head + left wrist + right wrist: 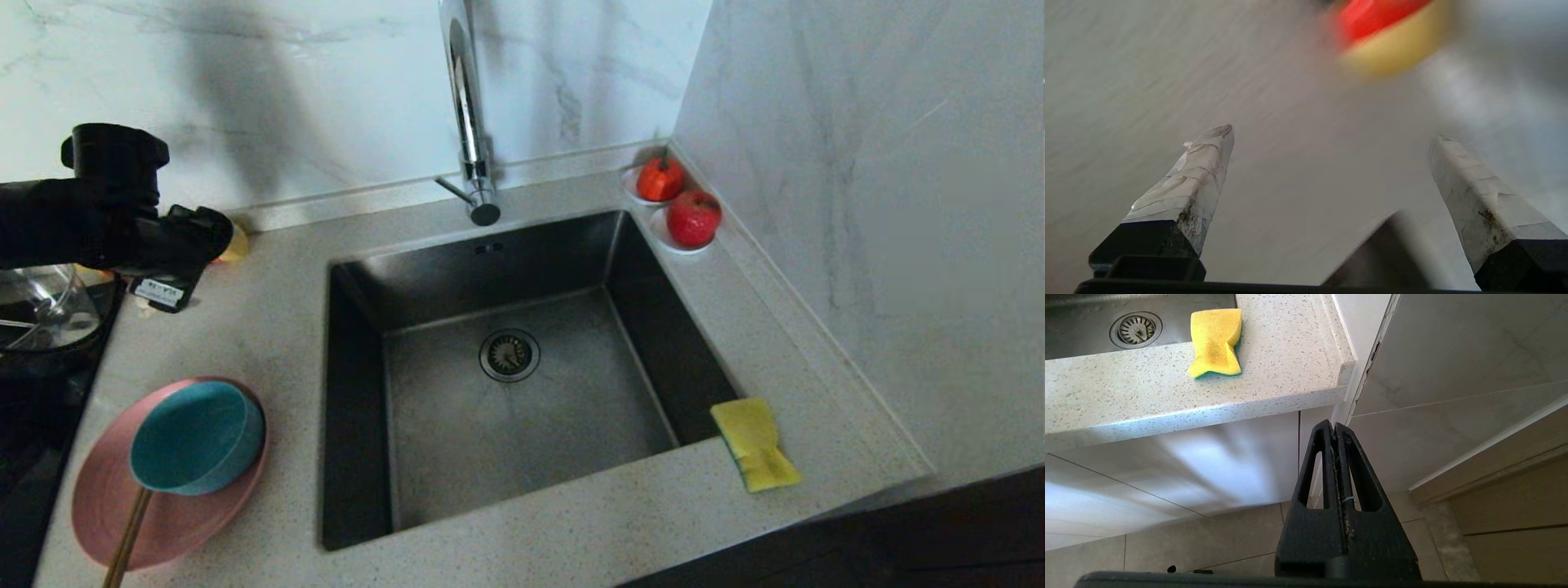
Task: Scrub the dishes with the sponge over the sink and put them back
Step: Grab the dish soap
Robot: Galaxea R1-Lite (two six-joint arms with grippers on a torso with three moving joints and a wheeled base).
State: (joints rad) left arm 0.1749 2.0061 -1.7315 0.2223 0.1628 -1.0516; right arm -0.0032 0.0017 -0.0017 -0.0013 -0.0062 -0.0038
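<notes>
A pink plate lies on the counter left of the sink. On it stands a teal bowl, and brown chopsticks stick out from under the bowl toward the front edge. The yellow sponge rests on the counter at the sink's near right corner. My left arm hovers over the counter's back left, well behind the plate. Its gripper is open, its taped fingers wide apart with nothing between them. My right gripper hangs shut below the counter's front edge.
A tall chrome tap rises behind the sink, above the drain strainer. Two red fruits on saucers stand in the back right corner. A glass jug sits on a black hob at the left. A blurred red and yellow thing lies ahead of the left fingers.
</notes>
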